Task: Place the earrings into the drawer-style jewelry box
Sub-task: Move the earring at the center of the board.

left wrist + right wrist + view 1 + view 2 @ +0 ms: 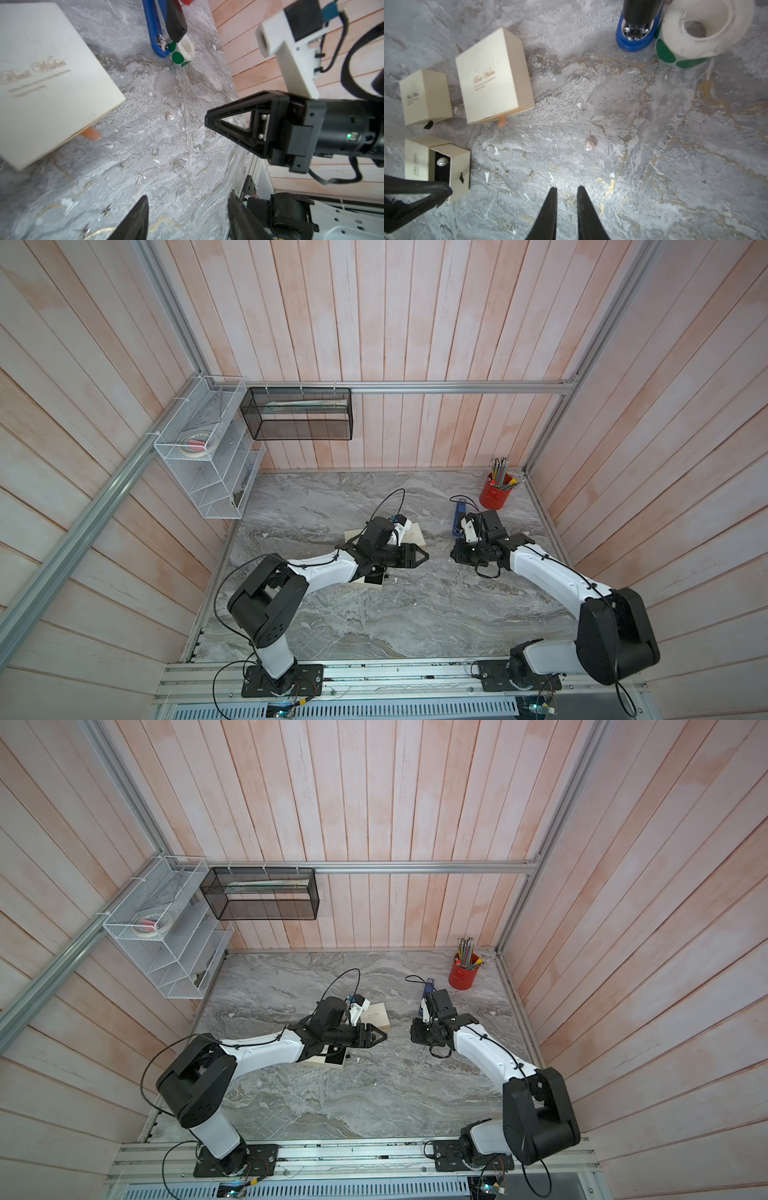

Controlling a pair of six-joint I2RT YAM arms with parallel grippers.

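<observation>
A small beige drawer-style jewelry box [459, 164] stands with its drawer pulled out, and one pearl earring [441, 162] lies on the black lining. A second pearl earring [588, 145] [170, 117] lies loose on the marble. My right gripper [566, 189] hovers short of that pearl, its jaws only narrowly apart with nothing between them. My left gripper [188, 199] is open and empty, with its tip [436, 193] beside the open drawer. Tiny flecks of the pattern show on the marble between the drawer and the pearl. In both top views the left arm covers most of the drawer box [374, 580].
A large closed beige box [494, 76] [413, 537] and a small closed one [425, 97] stand beside the drawer box. A blue stapler [633, 39], a roll of green dot stickers [695, 31] and a red pencil cup [494, 491] stand at the back right. Wire baskets [208, 448] hang on the left wall.
</observation>
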